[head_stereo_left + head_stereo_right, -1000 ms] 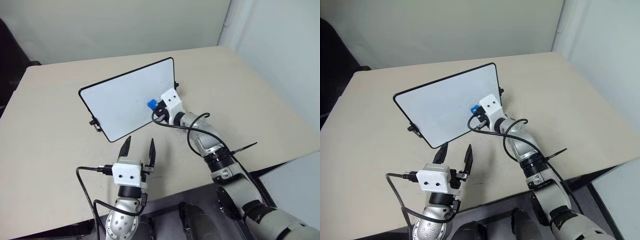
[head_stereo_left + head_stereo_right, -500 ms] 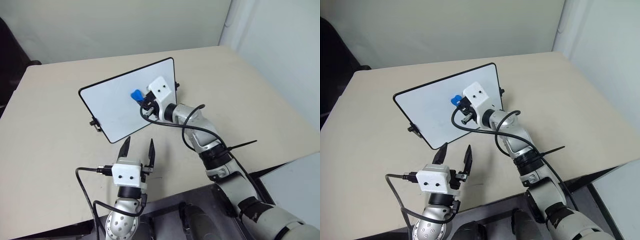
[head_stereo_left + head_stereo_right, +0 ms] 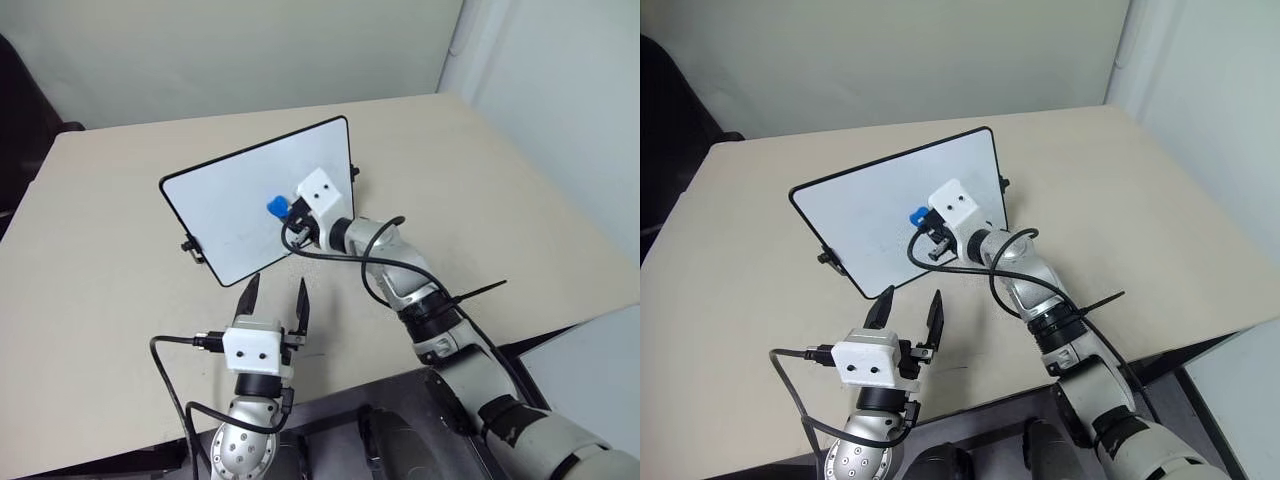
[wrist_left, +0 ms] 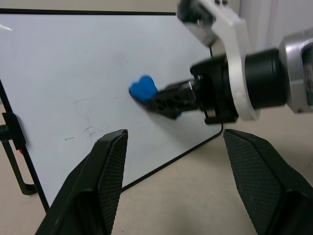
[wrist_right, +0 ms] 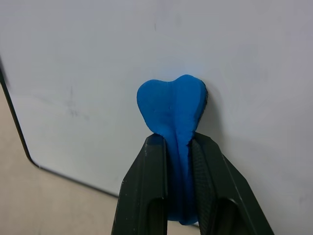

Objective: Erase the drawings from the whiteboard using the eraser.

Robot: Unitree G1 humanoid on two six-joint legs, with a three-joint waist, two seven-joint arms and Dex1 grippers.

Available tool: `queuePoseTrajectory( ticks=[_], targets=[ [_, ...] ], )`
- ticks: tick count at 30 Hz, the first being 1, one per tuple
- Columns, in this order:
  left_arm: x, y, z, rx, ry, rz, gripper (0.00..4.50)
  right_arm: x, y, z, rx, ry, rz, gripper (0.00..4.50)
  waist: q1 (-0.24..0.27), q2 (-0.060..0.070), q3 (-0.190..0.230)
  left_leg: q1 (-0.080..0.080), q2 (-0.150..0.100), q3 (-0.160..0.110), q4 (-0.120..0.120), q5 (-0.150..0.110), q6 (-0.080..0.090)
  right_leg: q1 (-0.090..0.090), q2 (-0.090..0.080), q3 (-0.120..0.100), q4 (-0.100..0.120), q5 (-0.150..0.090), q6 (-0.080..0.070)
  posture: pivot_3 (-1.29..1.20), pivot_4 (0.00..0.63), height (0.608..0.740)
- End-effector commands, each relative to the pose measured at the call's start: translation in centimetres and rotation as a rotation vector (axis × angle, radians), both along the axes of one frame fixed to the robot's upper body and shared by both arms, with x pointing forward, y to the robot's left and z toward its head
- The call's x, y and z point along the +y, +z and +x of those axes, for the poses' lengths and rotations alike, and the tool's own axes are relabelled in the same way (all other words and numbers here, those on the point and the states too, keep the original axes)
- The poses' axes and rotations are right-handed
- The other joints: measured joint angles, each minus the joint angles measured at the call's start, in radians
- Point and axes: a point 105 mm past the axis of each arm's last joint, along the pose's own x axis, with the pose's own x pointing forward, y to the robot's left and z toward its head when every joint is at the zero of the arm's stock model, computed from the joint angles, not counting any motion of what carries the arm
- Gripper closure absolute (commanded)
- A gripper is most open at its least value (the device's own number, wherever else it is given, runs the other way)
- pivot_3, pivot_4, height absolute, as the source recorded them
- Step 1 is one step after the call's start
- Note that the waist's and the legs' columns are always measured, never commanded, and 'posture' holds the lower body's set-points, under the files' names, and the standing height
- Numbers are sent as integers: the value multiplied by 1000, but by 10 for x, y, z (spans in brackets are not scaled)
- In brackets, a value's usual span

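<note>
The whiteboard stands tilted on the table, propped on small black feet. My right gripper is shut on the blue eraser and presses it flat against the board's face, right of the middle. The squeezed eraser bulges out above the fingertips. The drawings are hidden or out of view; faint grey streaks mark the board. My left gripper is open and holds nothing, hovering over the table in front of the board's lower edge.
The beige table extends to the left and right of the board. Black cables loop along my right arm. The table's near edge runs just behind my left wrist, and walls stand beyond the far side.
My right gripper swept the eraser left and up across the board, then came back down a little. The left gripper and the board have stayed where they were.
</note>
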Motion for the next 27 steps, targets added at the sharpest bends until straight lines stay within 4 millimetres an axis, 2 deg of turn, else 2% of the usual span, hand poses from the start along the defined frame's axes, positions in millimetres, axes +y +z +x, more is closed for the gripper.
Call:
queuePoseTrajectory(
  ticks=[1, 8, 16, 22, 25, 27],
  targets=[
    [-5, 13, -5, -51, -7, -27, 1077, 4, -5, -3, 7, 16, -32, 4100, 0, 0, 0, 0, 0, 0, 0, 0, 0, 0, 0, 0, 0, 0, 0, 0, 150, 731],
    [-4, 14, -5, -55, -6, -22, 1077, -3, -6, 2, 4, -2, -42, 4100, 0, 0, 0, 0, 0, 0, 0, 0, 0, 0, 0, 0, 0, 0, 0, 0, 150, 731],
    [-5, 14, -3, -52, -29, -14, 1077, -21, 14, 1, -39, -17, -2, 4100, 7, 0, 0, -1, 0, 0, 0, 0, 0, 0, 0, 0, 0, 1, -1, 0, 150, 731],
    [-9, 13, -3, -45, -48, -19, 1077, -64, 21, 0, -37, -103, 3, 4100, 17, 0, 0, -2, -1, 0, 0, -1, 1, 1, 0, 0, -1, 0, -1, 0, 150, 731],
    [-11, 11, -2, -43, -52, -20, 1077, -91, 11, 0, -19, -178, -67, 4100, 18, 0, 0, -2, -1, 1, 0, -2, 1, 3, -1, 0, -1, 0, 0, 0, 150, 731],
    [-13, 11, -2, -42, -54, -24, 1077, -120, 0, 0, 18, -267, -122, 4100, 18, 0, 0, -2, -1, 1, 0, -2, 2, 4, -1, 0, -1, -1, 1, 0, 150, 731]
  ],
)
